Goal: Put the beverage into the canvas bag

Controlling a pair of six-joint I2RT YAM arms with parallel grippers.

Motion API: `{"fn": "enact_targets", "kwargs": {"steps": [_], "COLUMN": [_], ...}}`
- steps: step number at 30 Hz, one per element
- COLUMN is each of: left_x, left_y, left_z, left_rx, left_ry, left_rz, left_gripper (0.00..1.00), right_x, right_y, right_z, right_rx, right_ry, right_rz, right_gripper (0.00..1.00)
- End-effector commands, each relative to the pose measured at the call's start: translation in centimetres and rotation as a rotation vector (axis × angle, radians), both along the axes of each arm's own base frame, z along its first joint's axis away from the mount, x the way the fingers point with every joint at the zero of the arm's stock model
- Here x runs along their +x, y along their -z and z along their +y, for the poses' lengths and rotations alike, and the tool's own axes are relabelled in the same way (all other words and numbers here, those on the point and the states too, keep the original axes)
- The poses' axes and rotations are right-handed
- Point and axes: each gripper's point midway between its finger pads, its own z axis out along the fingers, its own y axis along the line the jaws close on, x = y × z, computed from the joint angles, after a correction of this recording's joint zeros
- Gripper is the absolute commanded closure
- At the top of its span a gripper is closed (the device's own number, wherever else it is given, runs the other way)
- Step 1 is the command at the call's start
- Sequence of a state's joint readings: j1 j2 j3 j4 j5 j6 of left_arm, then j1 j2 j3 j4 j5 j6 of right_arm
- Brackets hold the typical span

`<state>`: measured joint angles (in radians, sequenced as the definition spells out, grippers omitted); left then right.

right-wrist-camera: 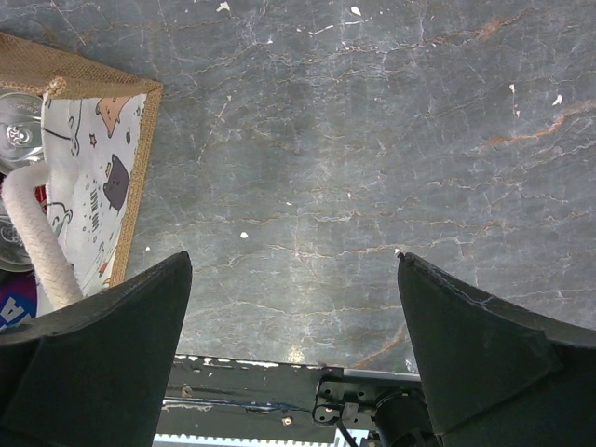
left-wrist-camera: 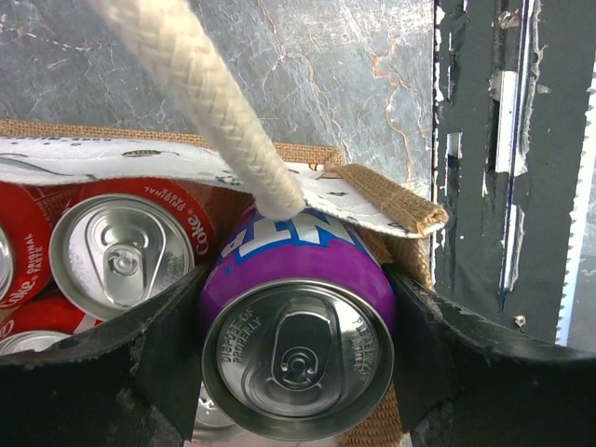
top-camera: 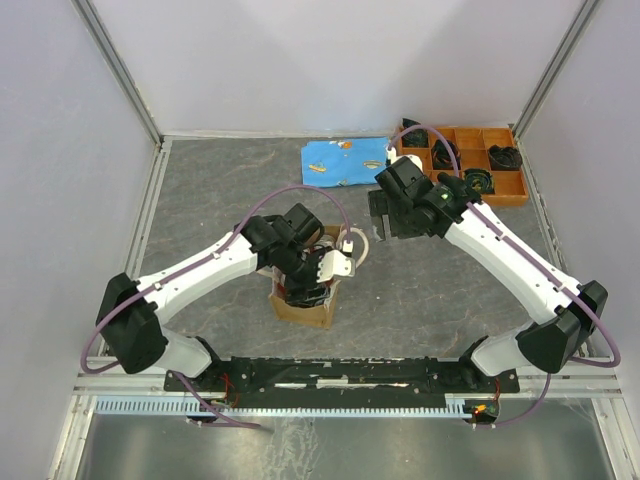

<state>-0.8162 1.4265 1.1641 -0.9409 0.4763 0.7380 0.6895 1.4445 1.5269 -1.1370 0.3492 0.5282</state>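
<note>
In the overhead view, the left gripper (top-camera: 338,262) is seen lowered over the open top of the canvas bag (top-camera: 305,308), which stands directly beneath it on the grey table (top-camera: 210,190); the beverage itself cannot be made out from here. The right gripper (top-camera: 376,215) is held above bare table just beyond and to the side of the left one, with its fingers spread apart. Farther out from the right gripper, a blue cloth (top-camera: 338,160) and an orange tray (top-camera: 505,187) of dark parts are seen near the back edge. In the left wrist view, the left gripper (left-wrist-camera: 296,279) is shown clamped on a purple can (left-wrist-camera: 298,358), one dark finger (left-wrist-camera: 158,372) pressed against each side. The can is held at a corner of the bag's mouth, under the bag's rim (left-wrist-camera: 396,205); how deep it sits cannot be told. Red cans (left-wrist-camera: 121,247) are packed in the bag just beside the finger, and a cream rope handle (left-wrist-camera: 209,102) is draped across the view onto the purple can. In the right wrist view, the right gripper (right-wrist-camera: 293,265) is shown wide apart with only table (right-wrist-camera: 372,140) between its fingers (right-wrist-camera: 484,363). The bag (right-wrist-camera: 102,168) lies off to one side of it, with a handle (right-wrist-camera: 42,251) and silver can tops (right-wrist-camera: 17,130) showing at the edge.
</note>
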Motion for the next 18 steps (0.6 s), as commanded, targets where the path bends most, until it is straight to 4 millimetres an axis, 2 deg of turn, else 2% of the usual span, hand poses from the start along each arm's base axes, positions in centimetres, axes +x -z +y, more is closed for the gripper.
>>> {"fn": "enact_targets", "kwargs": {"steps": [1,6,8,10,13,18], "left_x": [0.0,-0.4,-0.4,-0.4,-0.2,-0.3], "left_y": [0.1,1.0,1.4,1.7,1.5,1.0], "left_z": [-1.1,-0.6,-0.4,-0.2,-0.3,-0.5], "left_rx": [-0.05,-0.033,-0.024,-0.014,-0.014,-0.024], "left_ry": [0.02,0.018,0.016,0.015,0.011,0.012], "left_rz": [-0.001,0.002,0.0,0.0,-0.006,-0.005], "left_gripper": [0.97,0.95,0.91,0.78,0.49,0.26], "right_x": [0.0,0.1,0.1,0.2,0.3,0.3], "right_y": [-1.1,-1.1,-1.1,-1.1,-1.1,-1.1], "right_z": [-0.7,-0.7,-0.6,-0.6,-0.6,-0.5], "right_rx": [0.015,0.017,0.017,0.016,0.016,0.019], "right_ry": [0.029,0.03,0.029,0.029,0.032,0.032], "right_rz": [-0.038,-0.038,-0.037,-0.036,-0.035,-0.036], "right_gripper": [0.01,0.01,0.01,0.01,0.01,0.01]}}
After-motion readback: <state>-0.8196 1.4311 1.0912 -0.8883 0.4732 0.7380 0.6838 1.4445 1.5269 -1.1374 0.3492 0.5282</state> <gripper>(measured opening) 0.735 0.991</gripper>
